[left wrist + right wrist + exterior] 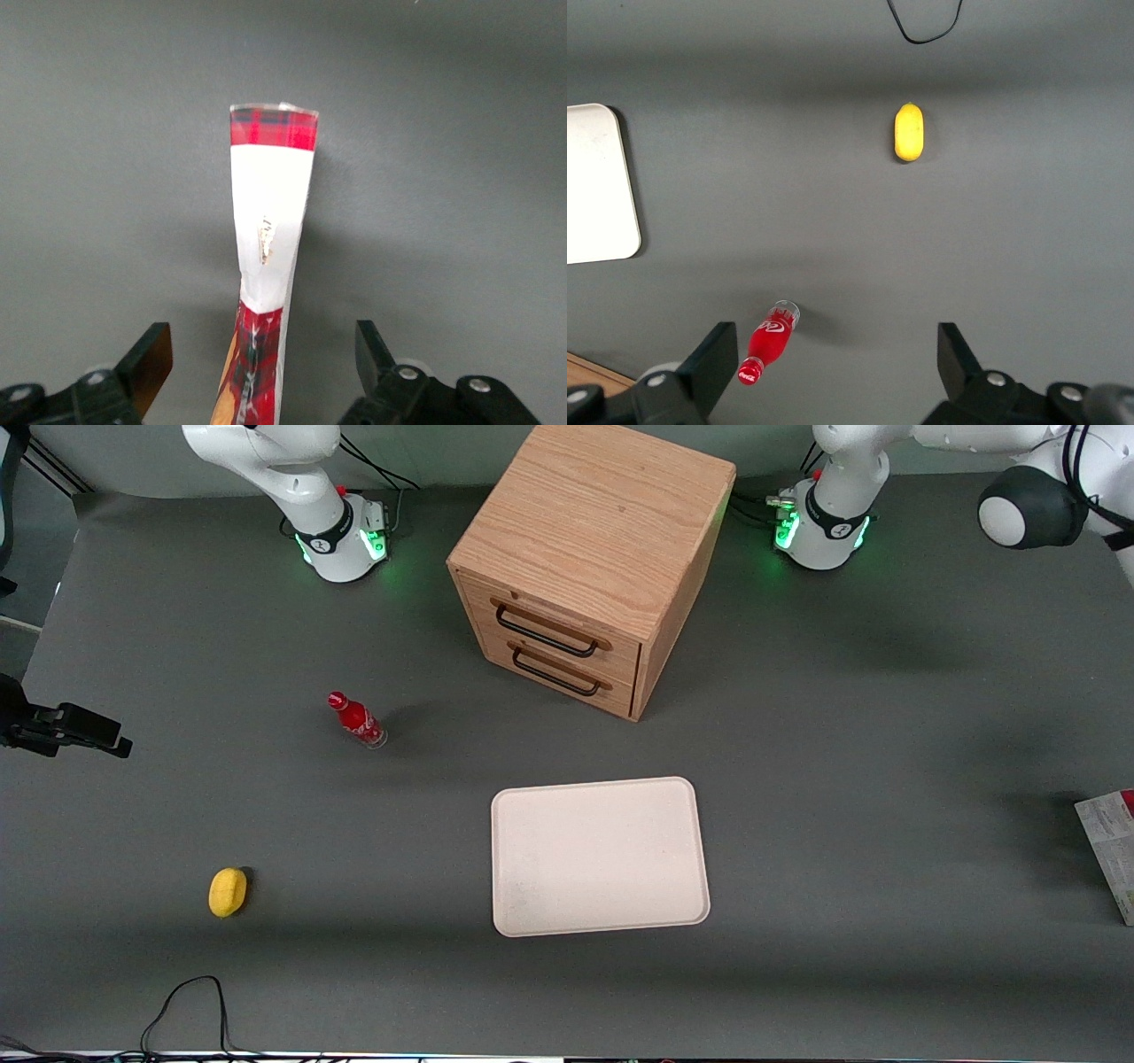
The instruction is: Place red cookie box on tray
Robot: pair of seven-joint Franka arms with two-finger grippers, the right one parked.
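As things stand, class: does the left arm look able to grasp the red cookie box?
Probably yes: the gripper is open, its fingers straddling the red cookie box, which stands on edge with nothing between them.

Grey table (886, 762) under two arm bases. Cream tray (600, 856) flat near front camera, bare. Wooden two-drawer cabinet (589, 567) farther from camera than tray. Small red bottle (356, 720) and yellow lemon (228, 892) toward parked arm's end. Red cookie box (1110, 854) at frame edge toward working arm's end, pale printed face turned sideways, well apart from tray. Working arm's gripper out of frame.
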